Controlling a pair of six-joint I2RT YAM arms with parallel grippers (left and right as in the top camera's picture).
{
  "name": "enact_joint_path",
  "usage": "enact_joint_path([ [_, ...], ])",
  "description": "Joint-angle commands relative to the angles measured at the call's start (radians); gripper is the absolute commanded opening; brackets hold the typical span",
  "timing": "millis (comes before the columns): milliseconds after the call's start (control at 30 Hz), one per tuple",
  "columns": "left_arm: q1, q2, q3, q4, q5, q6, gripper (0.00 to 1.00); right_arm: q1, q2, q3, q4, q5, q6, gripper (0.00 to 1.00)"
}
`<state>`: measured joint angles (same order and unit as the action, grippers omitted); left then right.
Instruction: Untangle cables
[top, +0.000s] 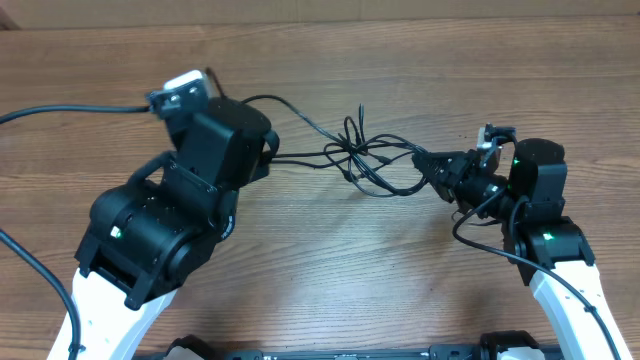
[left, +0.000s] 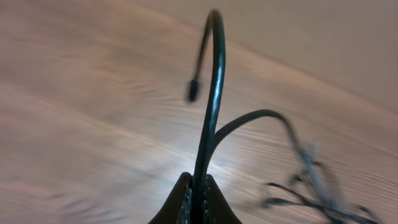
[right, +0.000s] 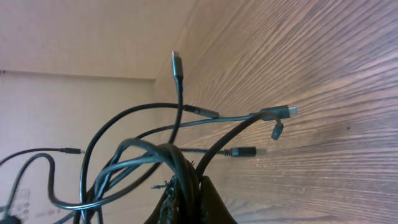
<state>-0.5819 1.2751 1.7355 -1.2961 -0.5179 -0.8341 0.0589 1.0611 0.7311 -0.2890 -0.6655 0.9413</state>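
Observation:
The cables (top: 365, 160) are thin black cords knotted in a loose tangle at mid table, strung between my two grippers. My left gripper (top: 268, 155) is mostly hidden under its wrist in the overhead view. In the left wrist view the left gripper (left: 198, 190) is shut on one cable (left: 211, 93), which arches up and ends in a small plug (left: 193, 90). My right gripper (top: 432, 160) holds the tangle's right end. In the right wrist view the right gripper (right: 189, 190) is shut on several strands of cables (right: 143, 155), with plug ends (right: 283, 112) fanning out above the wood.
Thicker black arm cables run at the left (top: 60, 112) and loop beside the right arm (top: 480, 235). The wooden table (top: 350, 280) spreads between the arm bases. The left arm's bulky body (top: 160, 230) covers the near left.

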Motion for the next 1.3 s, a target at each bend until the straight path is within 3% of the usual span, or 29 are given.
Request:
enact_joint_path([
  [0, 0.013, -0.014, 0.006, -0.126, -0.323, -0.113, 0.04, -0.015, -0.004, 0.01, -0.001, 0.08, -0.007, 0.04],
  [167, 0.019, -0.014, 0.006, -0.266, -0.457, -0.199, 0.04, -0.015, -0.004, 0.01, -0.001, 0.081, -0.007, 0.04],
  [500, 0.194, -0.014, 0.006, -0.37, -0.49, -0.203, 0.04, -0.015, -0.004, 0.01, -0.001, 0.081, -0.008, 0.04],
  [667, 0.308, -0.014, 0.006, -0.372, -0.444, -0.203, 0.04, -0.015, -0.004, 0.01, -0.001, 0.081, -0.007, 0.04],
  [1067, 0.327, -0.012, 0.006, -0.313, -0.256, -0.22, 0.04, -0.015, -0.004, 0.01, 0.0, 0.081, -0.008, 0.04],
  [1167, 0.327, -0.012, 0.006, -0.282, -0.186, -0.214, 0.04, -0.015, -0.004, 0.01, 0.0, 0.08, -0.008, 0.1],
  [1233, 0.327, -0.012, 0.006, -0.238, -0.122, -0.17, 0.04, -0.015, -0.004, 0.01, 0.026, 0.045, -0.077, 0.2],
  [1267, 0.327, -0.012, 0.006, -0.206, -0.077, -0.136, 0.04, -0.015, -0.004, 0.01, 0.054, 0.005, -0.136, 0.3],
])
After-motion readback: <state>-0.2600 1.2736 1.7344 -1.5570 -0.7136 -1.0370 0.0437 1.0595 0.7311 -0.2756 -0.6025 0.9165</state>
